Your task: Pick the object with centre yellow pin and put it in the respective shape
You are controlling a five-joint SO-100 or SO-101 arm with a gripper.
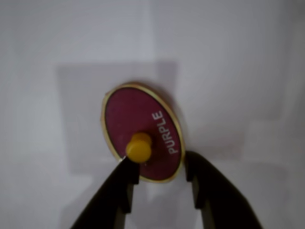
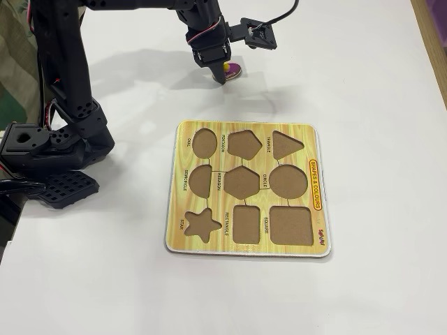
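Observation:
The object with centre yellow pin (image 1: pixel 143 121) is a flat purple oval marked PURPLE, lying on the white table; its yellow knob (image 1: pixel 138 147) stands up near its lower end. My gripper (image 1: pixel 158 164) is open just over the oval's near end, the left fingertip beside the knob and the right fingertip at the oval's rim. In the fixed view the gripper (image 2: pixel 222 74) hangs at the top, with the purple piece (image 2: pixel 235 69) peeking out beside it. The shape board (image 2: pixel 179 234) lies below it, its oval hole (image 2: pixel 204 142) at the top left.
The board's other cut-outs, among them pentagon, triangle, circle, star and square, are all empty. The arm's black base (image 2: pixel 49 150) stands at the left table edge. A wooden strip (image 2: pixel 434 42) borders the table at the right.

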